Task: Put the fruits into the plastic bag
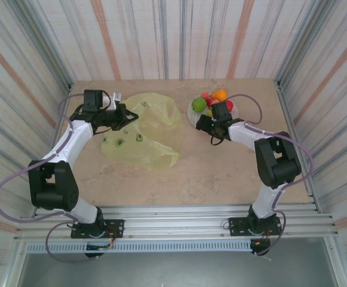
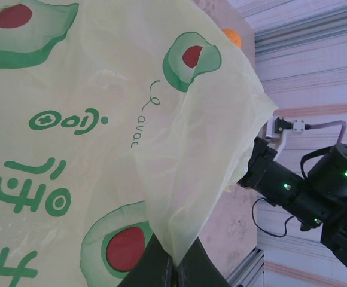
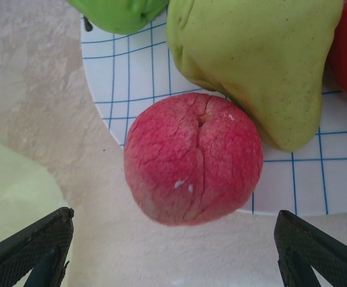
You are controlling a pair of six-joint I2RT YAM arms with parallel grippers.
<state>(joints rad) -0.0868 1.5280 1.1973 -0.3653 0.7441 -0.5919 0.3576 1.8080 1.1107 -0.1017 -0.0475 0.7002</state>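
plastic bag fold over left jaws' tips

- The right hand, fingers spread wide, has bare counter flanking the red apple at the plate rim.
- The pear crowds close behind that apple.
- The plastic bag blocks the counter to the plate's left.

You're looking at a lab robot cell: striped walls are boxing in the table, w/ left arm & right arm sitting bolted to alu rails up front.
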